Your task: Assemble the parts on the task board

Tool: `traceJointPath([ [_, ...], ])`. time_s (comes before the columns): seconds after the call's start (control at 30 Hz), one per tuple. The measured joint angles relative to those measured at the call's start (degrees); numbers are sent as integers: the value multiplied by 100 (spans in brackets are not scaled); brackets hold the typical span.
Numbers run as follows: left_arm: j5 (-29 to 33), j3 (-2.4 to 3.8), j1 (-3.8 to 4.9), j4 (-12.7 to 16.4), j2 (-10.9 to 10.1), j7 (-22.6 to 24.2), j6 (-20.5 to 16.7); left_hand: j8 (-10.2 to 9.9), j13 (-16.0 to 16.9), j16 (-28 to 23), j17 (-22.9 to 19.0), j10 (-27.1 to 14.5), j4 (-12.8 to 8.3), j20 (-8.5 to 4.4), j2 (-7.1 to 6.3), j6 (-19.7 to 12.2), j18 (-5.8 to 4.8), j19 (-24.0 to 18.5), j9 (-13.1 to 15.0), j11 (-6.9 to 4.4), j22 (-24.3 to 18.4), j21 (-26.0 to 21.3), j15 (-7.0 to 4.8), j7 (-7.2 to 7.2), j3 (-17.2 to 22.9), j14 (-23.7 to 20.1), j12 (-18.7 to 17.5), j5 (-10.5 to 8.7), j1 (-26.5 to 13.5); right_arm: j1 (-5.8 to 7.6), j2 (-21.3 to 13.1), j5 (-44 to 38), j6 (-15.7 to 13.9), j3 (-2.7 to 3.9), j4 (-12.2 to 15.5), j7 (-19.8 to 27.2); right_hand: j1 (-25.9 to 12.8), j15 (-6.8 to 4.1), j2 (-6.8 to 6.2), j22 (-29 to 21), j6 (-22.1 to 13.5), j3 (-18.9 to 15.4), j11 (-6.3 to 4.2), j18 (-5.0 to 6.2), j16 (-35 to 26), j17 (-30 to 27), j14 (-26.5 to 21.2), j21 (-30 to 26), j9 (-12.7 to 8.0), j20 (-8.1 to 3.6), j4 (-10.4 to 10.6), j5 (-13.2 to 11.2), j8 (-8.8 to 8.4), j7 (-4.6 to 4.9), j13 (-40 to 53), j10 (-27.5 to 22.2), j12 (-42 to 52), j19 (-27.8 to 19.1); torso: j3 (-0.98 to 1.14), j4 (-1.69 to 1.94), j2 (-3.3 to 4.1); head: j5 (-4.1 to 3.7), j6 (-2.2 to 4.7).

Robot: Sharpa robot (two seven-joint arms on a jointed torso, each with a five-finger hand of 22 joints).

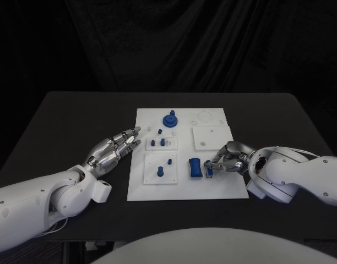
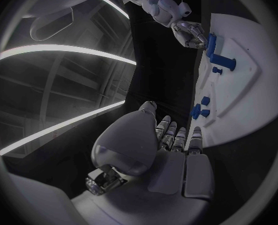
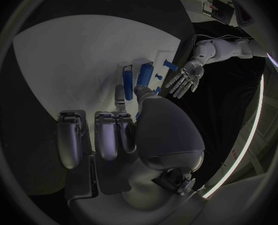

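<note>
The task board (image 1: 186, 190) lies in the middle of the black bench (image 1: 57, 121). The right hand (image 1: 230, 158) sits at the board's 4 o'clock edge, its fingers curled in toward a small blue part (image 1: 209, 168) at their tips; whether that part is pinched or only touched cannot be told. Just beside it, toward 9 o'clock, lies a longer blue block (image 1: 194, 167), flat on the board. In the right wrist view the same block (image 3: 145, 75) and a narrower blue piece (image 3: 128, 79) lie side by side just beyond the fingertips (image 3: 120, 92).

The left hand (image 1: 114, 149) hovers off the board's 9 o'clock edge, over the bare bench, fingers stretched out and apart and holding nothing. Its fingertips point toward two short blue pegs (image 1: 157, 143) standing in a small inset plate near the board's left edge. From the left wrist view those pegs (image 2: 200, 110) stand just ahead of its fingers (image 2: 176, 135).

Toward 6 o'clock of the pegs, a second inset plate carries upright blue pins (image 1: 162, 171). At the board's 12 o'clock end stands a round blue knob (image 1: 170, 119), well apart from both hands. A plain white square inset (image 1: 211, 137) lies between the knob and the right hand.
</note>
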Motion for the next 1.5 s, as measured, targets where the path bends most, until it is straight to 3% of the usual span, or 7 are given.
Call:
traceJointPath([
  [0.47,-1,0,-4,-30,21,-84,48,0,-1,0,2,0,0,21,0,0,0,22,0,0,-1,0,21,0,0,-21,0,-59,0,-3,21,-119,34,0,-22,-86,-498,35,64,-1,0,-365,21,0,0,0,-5,-26,-23,20,44,-808,0,0,0,21,0,-20,3,-3,-2,4,0],
  [0.67,-2,0,-8,-35,21,-102,58,0,-1,0,3,0,0,21,0,0,1,22,0,0,-1,0,21,0,0,-21,0,-59,0,-4,-35,-191,-10,0,-18,-85,-519,35,84,1,0,-364,21,1,0,0,-5,-61,-22,20,45,-797,0,0,0,21,0,-20,2,-2,-3,20,0],
  [0.8,-2,0,-9,-35,19,-107,64,0,-1,0,3,0,0,21,0,0,1,21,-1,0,-1,0,21,0,0,-21,0,-59,0,-4,-135,-330,-199,-1,26,24,-331,35,114,4,-30,-356,20,0,0,0,-5,-61,8,20,-10,-442,30,30,-1,21,0,-20,2,-3,-2,26,0],
  [1.07,-2,0,-11,-33,5,-109,65,0,-1,0,4,0,0,21,0,0,0,21,-1,0,-1,0,21,0,0,-21,0,-59,0,-10,-362,-736,-756,-3,156,654,-63,51,-18,3,-301,-385,41,0,0,0,11,-10,-48,40,-13,-232,-2,93,-1,0,0,1,1,-5,-3,38,0],
  [1.13,-2,0,-11,-33,3,-109,65,0,-1,0,4,0,0,21,0,0,0,21,-1,0,-1,0,21,0,0,-21,0,-59,0,-19,-408,-810,-832,-3,182,822,326,51,-31,3,-360,-235,79,0,0,0,11,23,-130,52,-163,545,-74,112,-1,13,0,-12,1,-5,-4,38,0],
  [1.2,-2,0,-11,-35,3,-109,65,0,-1,0,4,0,0,21,0,0,0,21,-1,0,-1,0,20,0,0,-21,-1,-59,0,-37,-453,-882,-870,-3,199,996,473,104,-75,3,-412,-161,114,0,0,0,-1,23,-240,75,-202,994,-175,164,-1,11,0,-6,1,-7,-7,38,0],
  [1.5,-2,0,-12,-42,-6,-109,65,0,-2,0,5,0,16,21,0,0,0,21,-1,0,-1,0,20,0,16,-21,-1,-59,0,-195,-509,-1058,-815,-6,177,1452,925,119,-153,2,-633,141,114,1,0,0,14,23,-855,122,-318,1225,-739,237,-1,11,0,-1,1,-8,-9,44,0],
])
